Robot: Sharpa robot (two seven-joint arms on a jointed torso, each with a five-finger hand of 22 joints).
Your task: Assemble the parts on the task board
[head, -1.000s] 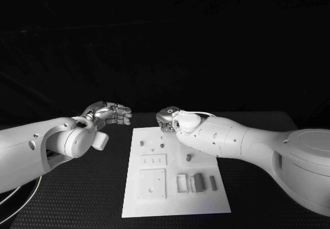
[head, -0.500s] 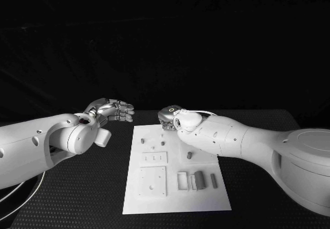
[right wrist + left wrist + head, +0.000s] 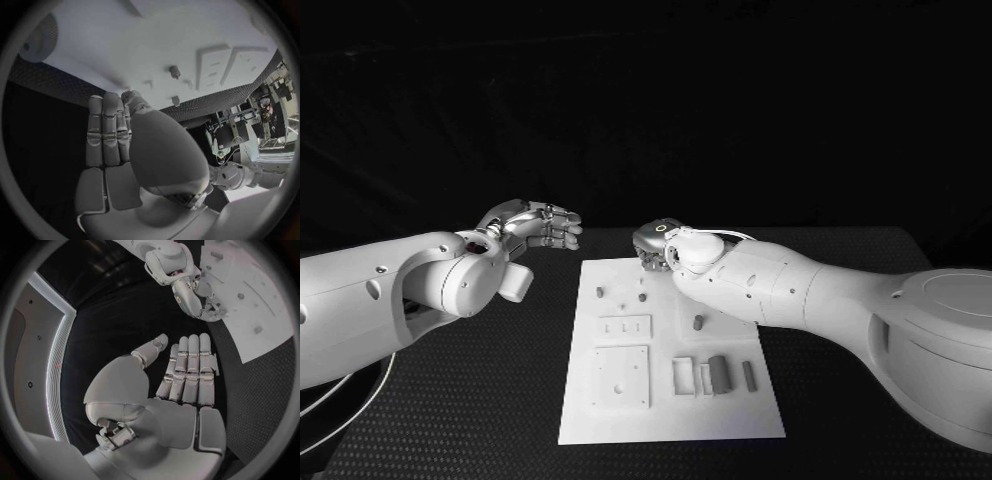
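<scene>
— Parts (image 3: pixel 720 375) are lying grey on the task board (image 3: pixel 668 425), which is sitting in the middle of the black table (image 3: pixel 473 420). I'm seeing a flat plate, open boxes and lying cylinders near the robot's edge, a peg (image 3: pixel 697 325) midway, and two smaller pegs (image 3: pixel 602 293) toward the far end.

— And the hands?

— The right hand (image 3: pixel 653 247) is hovering over the board's far edge, just above those small pegs. Its fingers (image 3: pixel 104 135) are lying straight and pressed together, the thumb (image 3: pixel 135 102) reaching forward beside them, most likely holding a small part. The left hand (image 3: pixel 531 228) is hanging off the board, over bare table near its far left corner. From the left wrist view its fingers (image 3: pixel 187 370) are also lying side by side, thumb (image 3: pixel 150 350) standing apart, nothing in them.

— So what is it working on?

— I'm guessing the right hand is lining up a small part at the far end. To do it well, it should be coming straight down so nothing is nudging the neighbouring peg, then opening thumb from fingers to release the piece.
</scene>
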